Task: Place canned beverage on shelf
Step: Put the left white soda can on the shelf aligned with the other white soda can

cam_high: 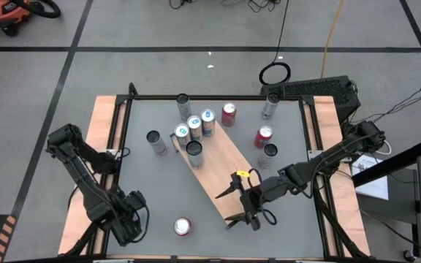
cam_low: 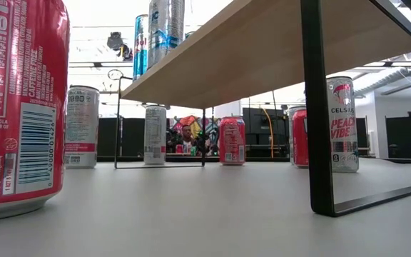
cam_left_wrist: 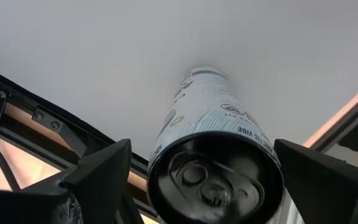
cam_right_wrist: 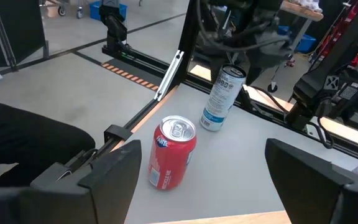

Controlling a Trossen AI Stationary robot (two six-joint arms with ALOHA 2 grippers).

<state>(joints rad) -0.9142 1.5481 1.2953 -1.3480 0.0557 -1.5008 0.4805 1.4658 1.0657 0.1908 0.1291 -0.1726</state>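
Note:
A white can with blue lettering [cam_left_wrist: 213, 134] stands upright on the table near its near-left corner; the right wrist view shows it too [cam_right_wrist: 224, 98]. My left gripper [cam_left_wrist: 210, 186] is above it, pointing down and open, one finger on each side of the can's dark top, clear of it. In the high view this gripper [cam_high: 130, 223] hides the can. A red can [cam_high: 183, 226] stands just to the right. The shelf [cam_high: 218, 172] lies slantwise mid-table and carries several cans [cam_high: 194, 126] at its far end. My right gripper [cam_high: 230, 208] hangs open over the shelf's near end.
Loose cans stand on the table: two grey ones [cam_high: 154, 140] [cam_high: 183, 102] left of and behind the shelf, red ones [cam_high: 229, 113] [cam_high: 263, 136] and silver ones [cam_high: 271, 104] to its right. The shelf's black legs [cam_low: 318, 114] rise near the low camera. Pale wood strips [cam_high: 102, 139] line the sides.

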